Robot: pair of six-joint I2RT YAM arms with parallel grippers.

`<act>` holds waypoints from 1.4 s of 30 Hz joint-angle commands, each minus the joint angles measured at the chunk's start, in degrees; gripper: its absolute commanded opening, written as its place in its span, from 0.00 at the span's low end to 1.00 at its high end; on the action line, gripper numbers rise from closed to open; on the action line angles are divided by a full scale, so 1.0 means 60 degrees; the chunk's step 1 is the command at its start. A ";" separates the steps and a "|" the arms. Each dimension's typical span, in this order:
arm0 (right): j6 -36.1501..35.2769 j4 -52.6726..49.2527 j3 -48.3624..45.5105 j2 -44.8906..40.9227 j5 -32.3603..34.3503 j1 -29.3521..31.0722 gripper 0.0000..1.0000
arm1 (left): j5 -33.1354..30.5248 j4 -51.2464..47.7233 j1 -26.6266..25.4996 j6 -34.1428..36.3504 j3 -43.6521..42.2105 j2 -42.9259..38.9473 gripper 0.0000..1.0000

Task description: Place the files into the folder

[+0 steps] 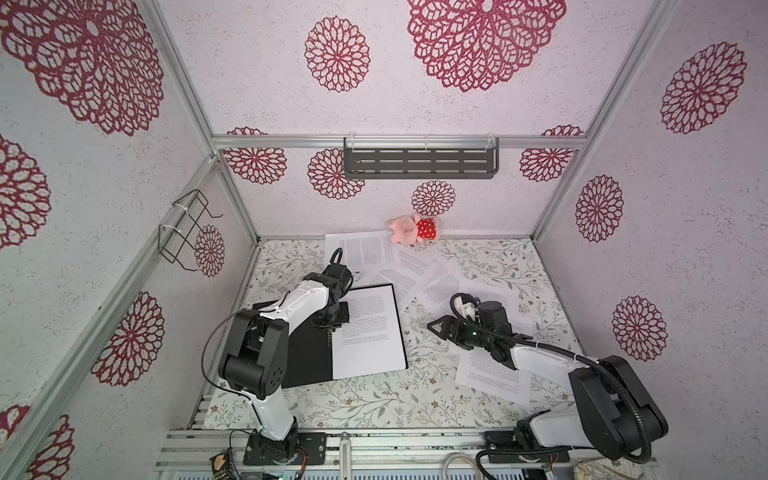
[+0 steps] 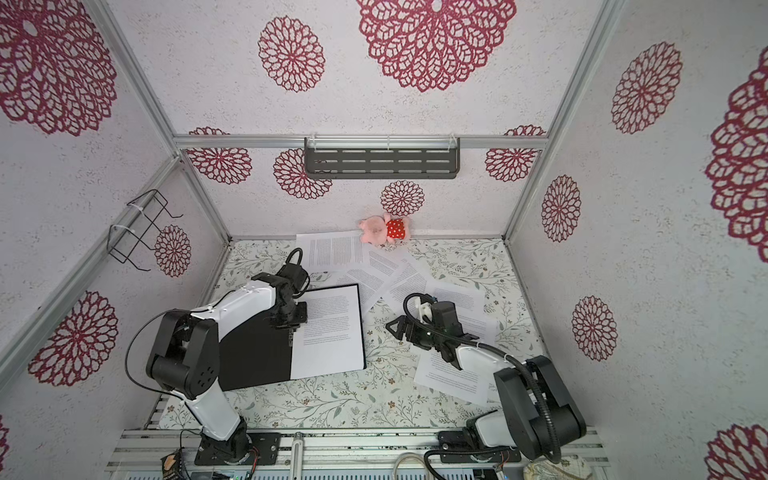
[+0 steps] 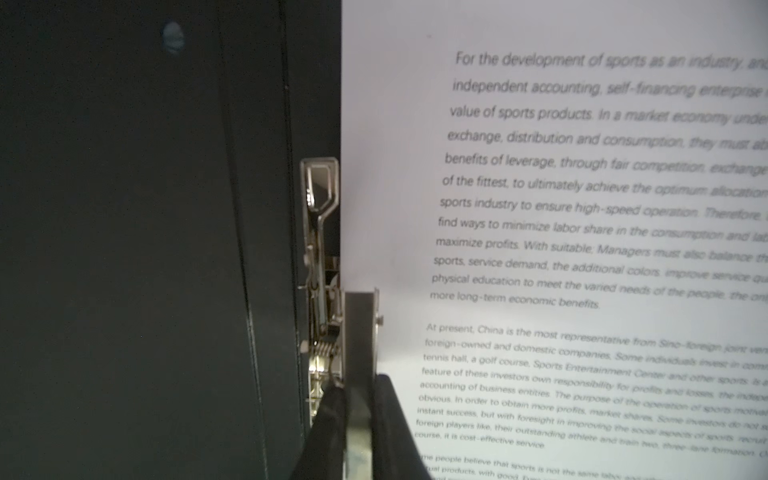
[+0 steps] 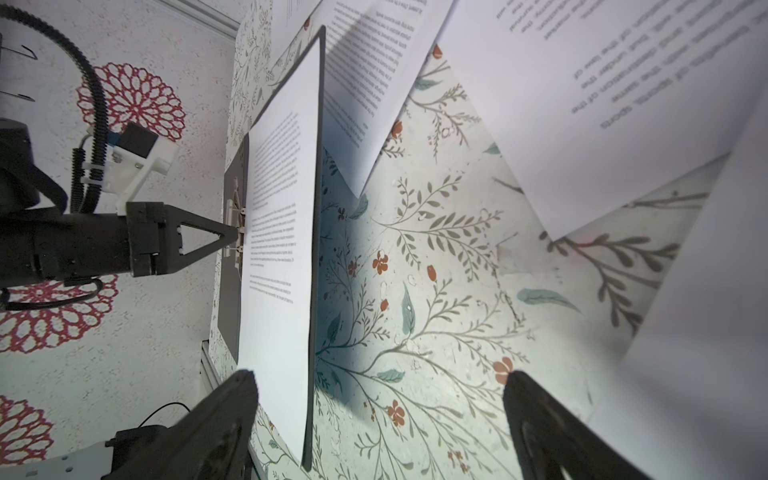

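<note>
Sheet [image 1: 374,328] inside folder [image 1: 309,357], left jaws on clip [image 3: 318,232]

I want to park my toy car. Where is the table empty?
Bare table runs along the front, between the open folder and the rail, and in the far right corner. It is crowded where overlapping sheets spread from the plush pig toward the right arm.

Printed in black on the sheet [image 3: 582,199] inside the folder [image 3: 124,249], readable from the left wrist view: "For the development of sports as an industry", "independent accounting, self-financing enterprise", "value of sports products. In a market economy"; lower down, "At present, China is the most representative". On the loose sheets [image 1: 368,249] across the tabletop [image 1: 374,403], print too small or blurred to read.
</note>
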 commanded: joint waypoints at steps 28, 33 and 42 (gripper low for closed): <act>-0.0867 -0.2373 0.0315 -0.1611 0.1784 -0.0272 0.98 | 0.0167 0.0422 -0.0691 -0.0402 -0.1000 -0.1093 0.36; -0.1461 -0.3976 0.0802 -0.2250 0.2933 -0.1406 0.99 | 0.0341 0.0330 -0.0727 -0.0502 -0.0733 -0.2510 0.79; -0.0959 -0.4239 -0.0093 -0.2544 0.2745 -0.5953 0.99 | 0.1859 0.2046 -0.2497 -0.1257 -0.0014 -0.3499 0.99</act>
